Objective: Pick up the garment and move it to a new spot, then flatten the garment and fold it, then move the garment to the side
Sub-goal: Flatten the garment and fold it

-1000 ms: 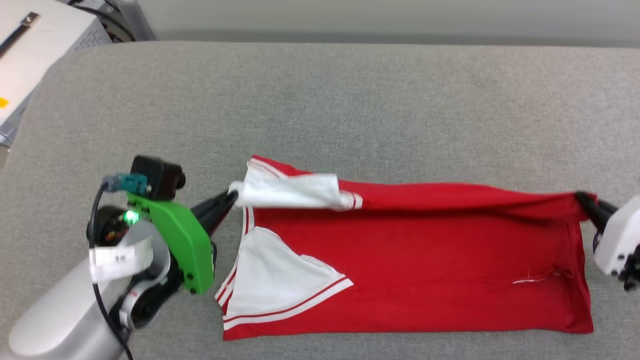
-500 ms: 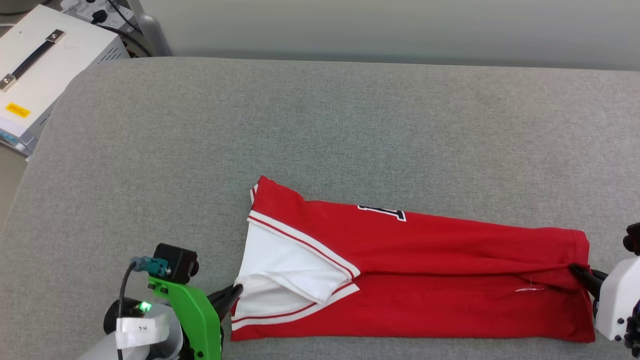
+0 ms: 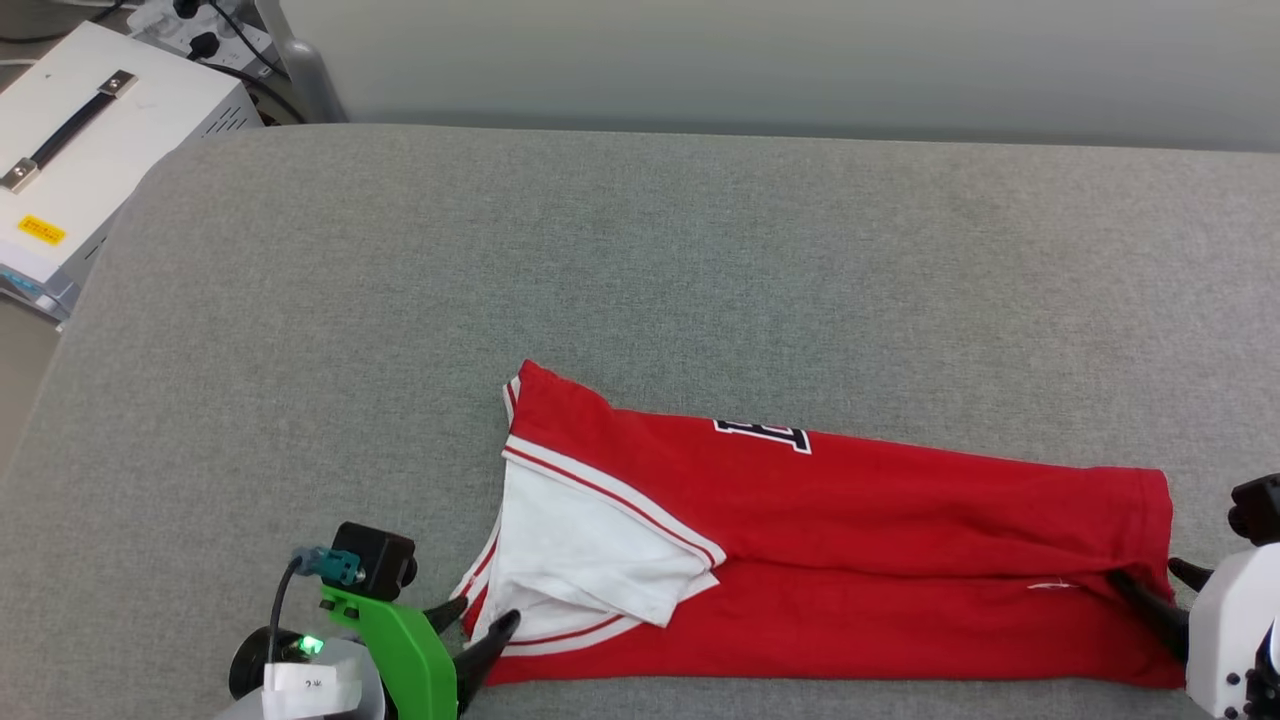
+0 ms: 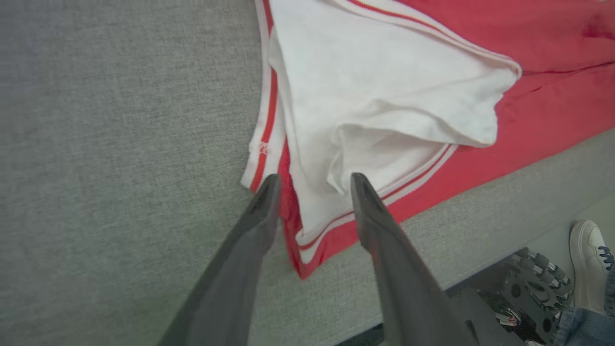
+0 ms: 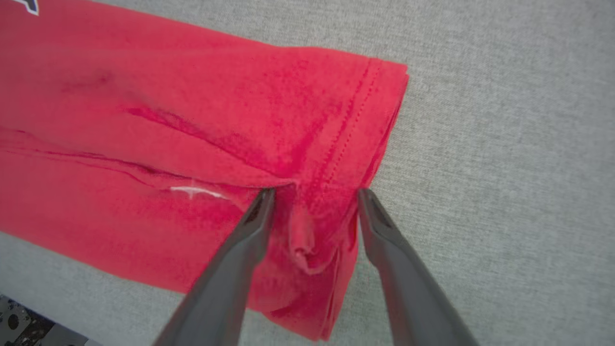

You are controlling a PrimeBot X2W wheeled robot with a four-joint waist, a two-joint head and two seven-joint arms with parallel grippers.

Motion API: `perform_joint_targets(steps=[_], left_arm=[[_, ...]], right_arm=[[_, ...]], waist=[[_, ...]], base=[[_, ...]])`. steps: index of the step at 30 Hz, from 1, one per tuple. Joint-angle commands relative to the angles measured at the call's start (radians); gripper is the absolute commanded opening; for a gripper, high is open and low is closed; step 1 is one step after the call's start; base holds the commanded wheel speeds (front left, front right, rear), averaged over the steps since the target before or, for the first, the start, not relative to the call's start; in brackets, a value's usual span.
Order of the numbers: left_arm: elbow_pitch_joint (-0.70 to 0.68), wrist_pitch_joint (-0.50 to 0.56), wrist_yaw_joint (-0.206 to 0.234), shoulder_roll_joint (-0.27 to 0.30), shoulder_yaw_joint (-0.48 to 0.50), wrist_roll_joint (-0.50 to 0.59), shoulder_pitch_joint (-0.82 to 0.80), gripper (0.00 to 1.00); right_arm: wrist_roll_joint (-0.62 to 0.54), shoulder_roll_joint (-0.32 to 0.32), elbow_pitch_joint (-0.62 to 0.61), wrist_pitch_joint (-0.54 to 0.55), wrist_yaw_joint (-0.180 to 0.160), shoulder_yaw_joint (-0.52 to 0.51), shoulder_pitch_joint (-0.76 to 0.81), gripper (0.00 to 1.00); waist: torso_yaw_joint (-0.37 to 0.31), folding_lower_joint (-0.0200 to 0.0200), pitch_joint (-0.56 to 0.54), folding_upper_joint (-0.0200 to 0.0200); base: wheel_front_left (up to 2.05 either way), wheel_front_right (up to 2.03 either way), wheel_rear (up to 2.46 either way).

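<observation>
Both spread: left hand [image 3: 485, 622] straddles garment [image 3: 850, 520] sleeve edge, right hand [image 3: 1148, 585] hem corner; table [image 3: 600, 250] wide beyond

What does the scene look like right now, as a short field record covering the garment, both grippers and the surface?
garment: red jersey shirt with white sleeves, folded lengthwise, black numerals partly showing at its far edge
left gripper: jaws open, straddling the striped trim at the sleeve end
right gripper: jaws open, either side of the bunched hem corner
surface: grey fabric tabletop, shirt lying near its front edge
</observation>
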Motion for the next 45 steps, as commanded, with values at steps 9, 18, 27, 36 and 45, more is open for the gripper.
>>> perform_joint_targets(steps=[9,18,27,36,45], left_arm=[[-0.007,-0.169,0.031,-0.020,0.071,0.035,0.025,1.00],[-0.004,-0.417,0.116,-0.062,0.188,0.112,0.038,1.00],[-0.027,-0.441,0.102,-0.188,0.432,0.280,0.112,1.00],[0.001,-0.441,-0.003,-0.282,0.573,0.389,0.150,1.00],[0.053,-0.441,-0.064,-0.338,0.626,0.465,0.151,1.00]], right_arm=[[0.029,0.027,-0.069,0.019,-0.001,-0.068,0.037,1.00],[-0.096,0.189,-0.104,0.144,-0.001,-0.272,0.083,1.00],[-0.221,0.327,-0.069,0.175,-0.001,-0.404,0.093,1.00],[-0.272,0.362,0.041,0.147,-0.001,-0.438,0.053,1.00],[-0.212,0.369,0.136,0.138,-0.001,-0.337,0.039,1.00]], waist=[[-0.006,0.0001,-0.054,0.0120],[-0.002,0.0001,-0.051,0.0120],[0.016,0.0001,-0.012,0.0120],[0.024,0.0001,0.014,0.0120],[0.025,0.0001,0.035,0.0120]], base=[[0.00,0.00,0.00],[0.00,0.00,0.00],[0.00,0.00,0.00],[0.00,0.00,0.00],[0.00,0.00,0.00]])
